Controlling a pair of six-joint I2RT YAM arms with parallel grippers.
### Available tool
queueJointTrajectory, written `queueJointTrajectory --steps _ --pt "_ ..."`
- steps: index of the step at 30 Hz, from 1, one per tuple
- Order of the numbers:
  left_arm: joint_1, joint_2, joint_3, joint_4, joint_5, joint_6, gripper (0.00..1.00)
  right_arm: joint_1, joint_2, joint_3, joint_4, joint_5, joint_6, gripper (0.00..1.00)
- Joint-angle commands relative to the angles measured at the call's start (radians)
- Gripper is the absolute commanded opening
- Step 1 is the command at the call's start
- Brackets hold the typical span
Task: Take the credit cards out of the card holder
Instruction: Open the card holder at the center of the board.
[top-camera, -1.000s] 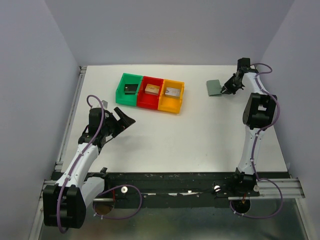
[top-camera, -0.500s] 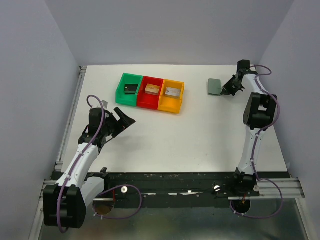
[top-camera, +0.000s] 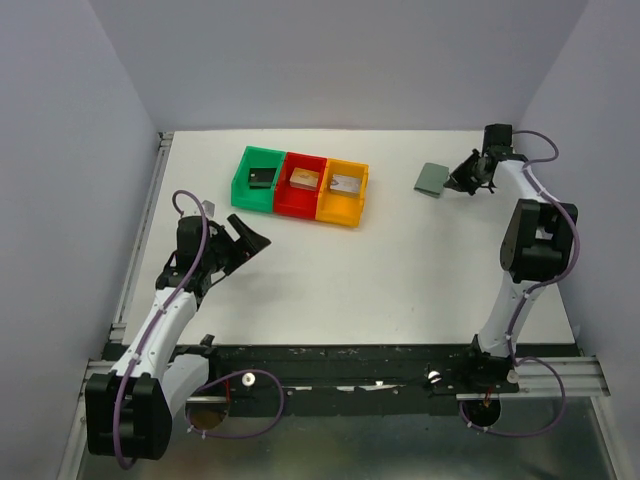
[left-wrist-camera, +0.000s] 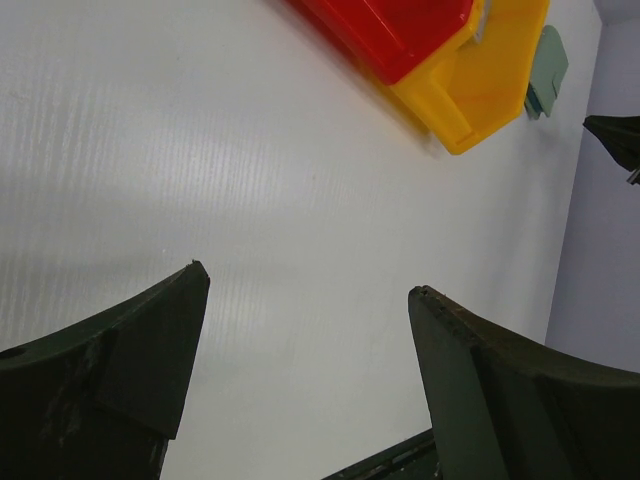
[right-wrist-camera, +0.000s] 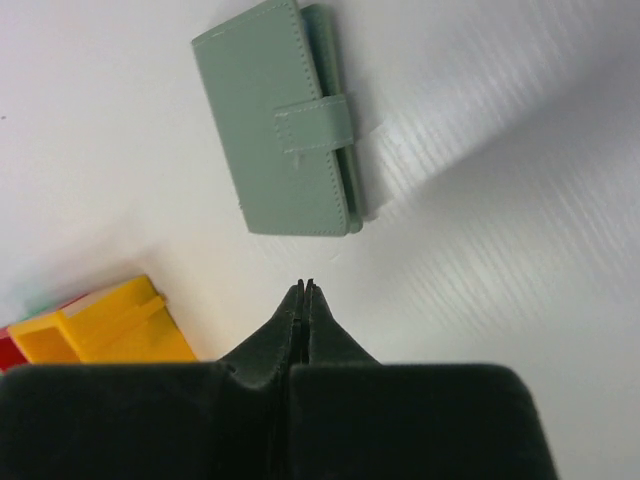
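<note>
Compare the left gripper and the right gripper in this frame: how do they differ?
The left gripper has its jaws spread wide; the right gripper is shut, fingers pressed together. The left gripper hangs over the table at the near left, far from the card holder; the right gripper points at the closed card holder, tips just short of it. Both hold nothing.

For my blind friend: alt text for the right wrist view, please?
A closed grey-green card holder lies on a white table. The shut right gripper points at it, not touching; a yellow bin sits lower left.
</note>
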Motion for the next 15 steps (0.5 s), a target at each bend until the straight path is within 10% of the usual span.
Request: queueJointTrajectory --steps 1,7,11,15 --pt "-0.003 -0.035 0.013 0.009 0.001 -0.014 0.94 -0.002 -0.119 -0.104 0.094 -0.05 0.029 0.01" --pt "-0.005 -0.068 0.013 0.008 0.007 -0.024 0.94 -0.002 -0.191 -0.201 0.126 -0.067 0.007 0.04" --pt "-0.008 -0.109 -0.004 -0.011 0.001 -0.016 0.94 -0.001 -0.15 -0.159 0.091 -0.056 -0.005 0.48" --pt "-0.008 -0.109 -0.013 -0.017 0.004 -0.013 0.94 -0.002 -0.075 -0.095 0.062 -0.044 0.026 0.65"
